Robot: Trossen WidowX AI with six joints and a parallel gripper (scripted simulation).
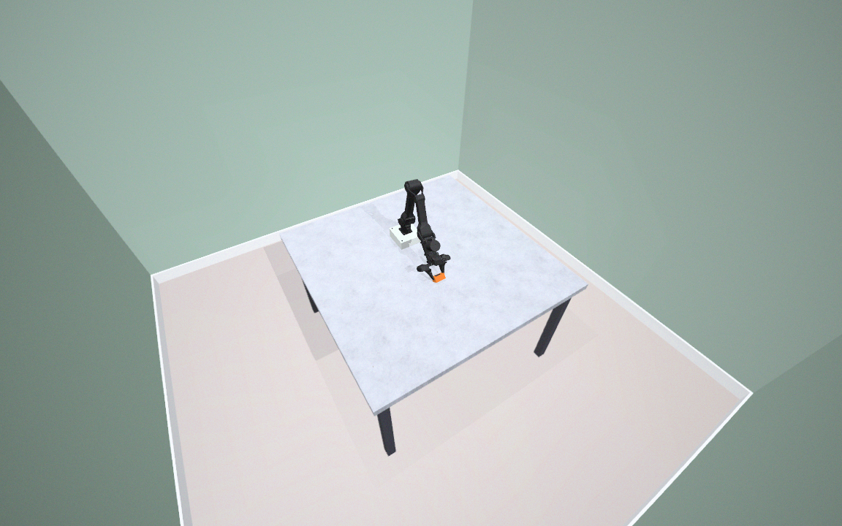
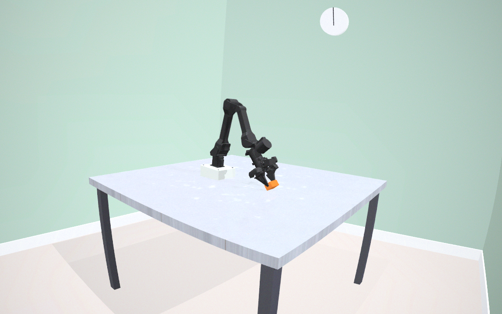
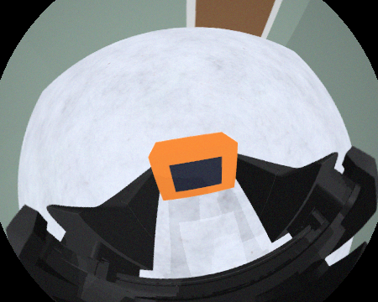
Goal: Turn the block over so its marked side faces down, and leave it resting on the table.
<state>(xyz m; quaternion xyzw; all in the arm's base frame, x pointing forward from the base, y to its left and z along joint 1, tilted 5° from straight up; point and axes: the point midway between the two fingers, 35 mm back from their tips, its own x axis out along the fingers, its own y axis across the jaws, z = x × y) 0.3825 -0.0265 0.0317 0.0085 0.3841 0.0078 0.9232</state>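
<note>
The orange block (image 1: pixel 439 278) (image 2: pixel 272 186) (image 3: pixel 193 148) is held between the two black fingertips of my gripper (image 1: pixel 438 275) (image 2: pixel 270 182) (image 3: pixel 194 164), which is shut on it. The gripper leans, with its fingers pointing down and away from the arm's base, and the block is tilted with it. The block's dark rectangular mark (image 3: pixel 196 174) faces the wrist camera, back up between the fingers. The mark is hidden in the top and exterior views. The block seems to be a little above the table (image 1: pixel 358 307) (image 2: pixel 206 206) (image 3: pixel 176 84); the exact gap cannot be told.
The arm's white base (image 1: pixel 400 238) (image 2: pixel 211 172) stands on the table behind the gripper. The table's front edge (image 2: pixel 190 228) lies well in front of the block. A round clock (image 2: pixel 334 21) hangs on the wall.
</note>
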